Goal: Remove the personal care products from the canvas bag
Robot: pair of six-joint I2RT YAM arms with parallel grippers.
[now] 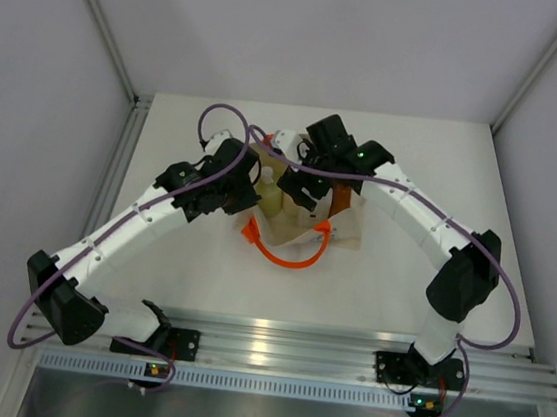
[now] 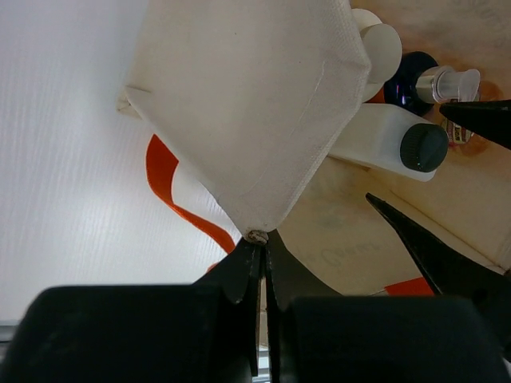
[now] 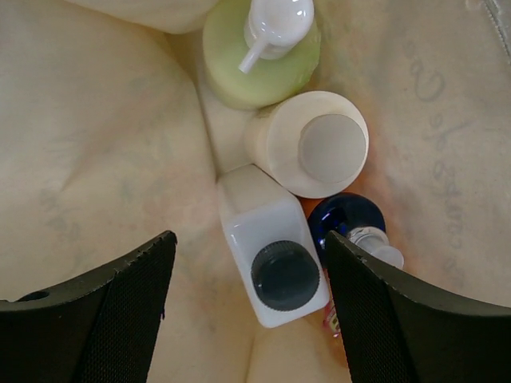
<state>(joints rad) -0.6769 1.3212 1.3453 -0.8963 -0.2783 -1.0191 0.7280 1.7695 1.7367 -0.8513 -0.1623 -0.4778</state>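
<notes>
The canvas bag lies mid-table, its orange handles spilling toward me. My left gripper is shut on a corner of the bag's rim, holding it up. My right gripper is open inside the bag's mouth, its fingers on either side of a white bottle with a dark cap. Packed beside that bottle are a cream cylinder, a yellow-green pump bottle and a dark-blue-topped bottle. The right gripper's fingers also show in the left wrist view, near the white bottle.
White walls enclose the table on the left, back and right. An aluminium rail carrying both arm bases runs along the near edge. Purple cables loop over each arm.
</notes>
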